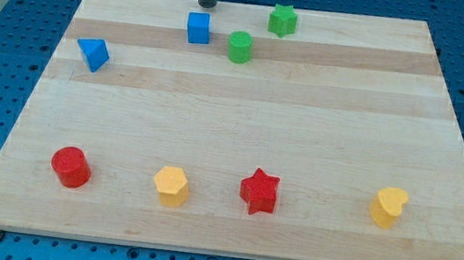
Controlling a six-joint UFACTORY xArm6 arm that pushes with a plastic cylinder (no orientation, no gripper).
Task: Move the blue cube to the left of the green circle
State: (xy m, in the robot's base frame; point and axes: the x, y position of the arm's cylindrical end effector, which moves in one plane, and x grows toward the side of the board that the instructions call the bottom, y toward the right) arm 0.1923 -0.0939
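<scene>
Near the view's top edge of the wooden board point(241, 131), my tip point(206, 4) is seen just above the blue cube point(198, 28), apart from it. No fingers are fitted, so nothing is gripped. The blue cube is found already at the left of the green circle point(239, 47), near it, slightly higher. The placing step is judged nearly finished; at most a small nudge downward is called for. No brands or writing can be read.
</scene>
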